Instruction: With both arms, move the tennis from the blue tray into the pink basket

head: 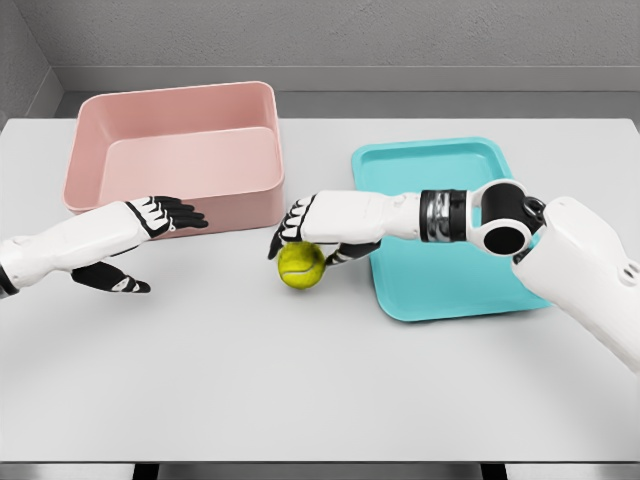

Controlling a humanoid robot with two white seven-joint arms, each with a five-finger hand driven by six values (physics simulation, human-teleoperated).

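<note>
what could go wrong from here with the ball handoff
The right hand holds the tennis ball from above with only its fingertips, so it may slip and roll across the table. The open left hand waits apart; a mistimed handoff could drop it short of the pink basket.

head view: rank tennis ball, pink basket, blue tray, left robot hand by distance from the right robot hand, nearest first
From the right robot hand:
1. Tennis ball, held in its fingers, just below it.
2. Pink basket, its front right corner just left of the hand.
3. Blue tray, to the right, under the forearm.
4. Left robot hand, far left, open.
</note>
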